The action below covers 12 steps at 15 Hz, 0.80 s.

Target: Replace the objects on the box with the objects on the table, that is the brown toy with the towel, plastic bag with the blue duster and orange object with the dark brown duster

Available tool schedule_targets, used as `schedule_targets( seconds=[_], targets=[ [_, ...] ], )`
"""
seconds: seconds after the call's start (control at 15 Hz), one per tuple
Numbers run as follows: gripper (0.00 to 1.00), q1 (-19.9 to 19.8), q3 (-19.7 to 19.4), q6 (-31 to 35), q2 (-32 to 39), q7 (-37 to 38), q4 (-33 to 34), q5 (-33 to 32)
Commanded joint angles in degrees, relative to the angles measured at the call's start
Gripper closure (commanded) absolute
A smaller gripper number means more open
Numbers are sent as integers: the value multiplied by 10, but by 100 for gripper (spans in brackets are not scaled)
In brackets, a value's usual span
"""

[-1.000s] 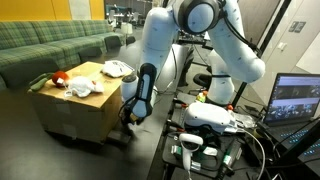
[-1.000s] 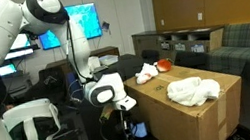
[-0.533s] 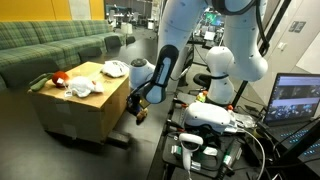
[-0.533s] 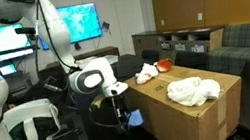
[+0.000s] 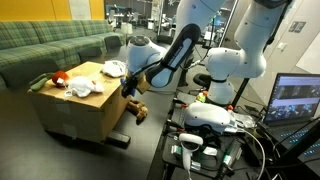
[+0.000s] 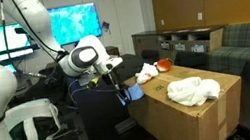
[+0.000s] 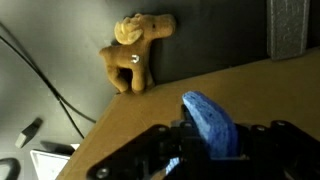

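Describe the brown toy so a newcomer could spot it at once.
Start at the big cardboard box. On the dark table just beside its edge lies the brown toy: tan, lumpy, animal-shaped, unlike the flat blue duster in the gripper.

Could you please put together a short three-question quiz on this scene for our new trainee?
1. True or false: the small brown lumpy soft toy lies on the dark smooth table, off the large tan cardboard box.
2. What is the gripper shut on?
A) the brown toy
B) a small flat blue duster block
C) a bunched white cloth
3. Fill in: the small rounded orange-red object rests on top of the ____.

Key: 1 true; 2 B; 3 box.
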Motion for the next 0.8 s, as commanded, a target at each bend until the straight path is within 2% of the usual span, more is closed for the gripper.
schedule_targets(
  seconds=[0.0,0.2,0.33,0.53,0.73],
  targets=[
    [97,85,-100,-25,8,-22,31,-4],
    [97,99,-135,-31,18,-55,63,5],
    [97,83,-131,-30,21,-76,87,10],
    [97,37,-96,-27,18,-103,124,14],
    [97,-35,-34,-24,13,-121,162,10]
  ],
)
